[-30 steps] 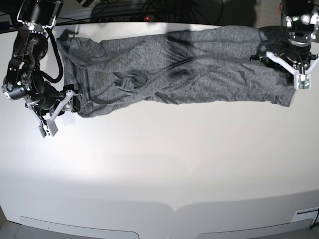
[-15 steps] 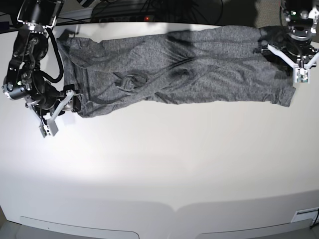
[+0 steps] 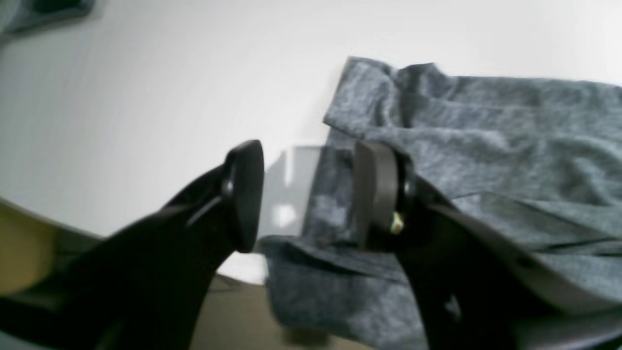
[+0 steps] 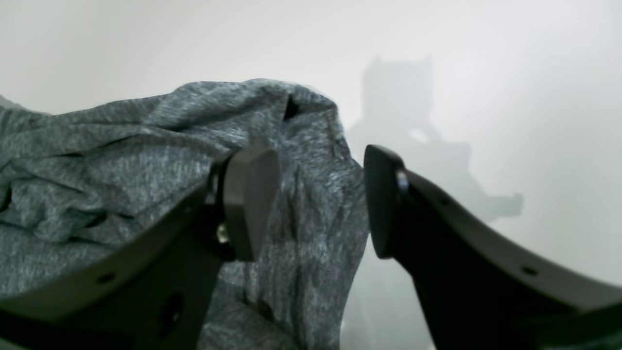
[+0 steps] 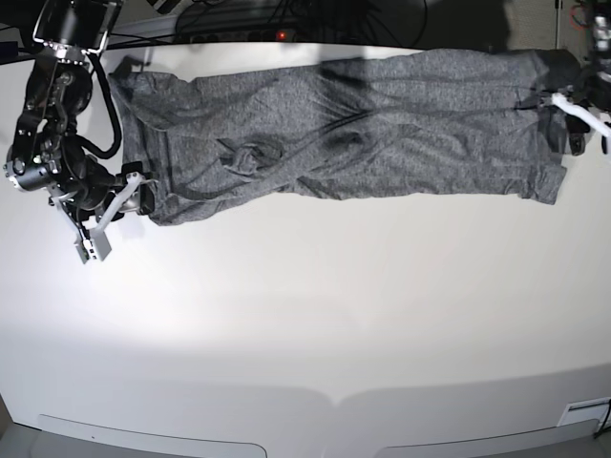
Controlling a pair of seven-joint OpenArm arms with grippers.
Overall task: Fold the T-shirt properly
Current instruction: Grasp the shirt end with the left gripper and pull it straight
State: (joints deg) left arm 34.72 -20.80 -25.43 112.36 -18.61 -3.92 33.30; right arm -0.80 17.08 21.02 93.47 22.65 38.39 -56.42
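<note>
The bare white table (image 5: 315, 315) is seen nearest in the base view. Past that bare part, the grey T-shirt (image 5: 344, 134) is laid out long and flat near the far edge of the table. Many wrinkles are seen in it, and a small knot of bunched cloth sits near its middle.

At one end of the T-shirt, the right claw (image 5: 107, 215) is found just beside the corner of the cloth. In the right wrist view (image 4: 320, 199), its two dark fingers (image 4: 250, 194) are held wide apart. The edge of the T-shirt (image 4: 160, 165) is seen under and between them, but nothing is pinched.

At the other end of the T-shirt, the left claw (image 5: 584, 114) is seen at the very edge of the base view, over the end of the cloth. In the left wrist view (image 3: 308, 194), its fingers (image 3: 376, 194) are also spread wide. The end of the T-shirt (image 3: 486, 141) lies below them, and no cloth is gripped.

Behind the T-shirt, dark cables (image 5: 286, 19) are seen past the far edge of the table.
</note>
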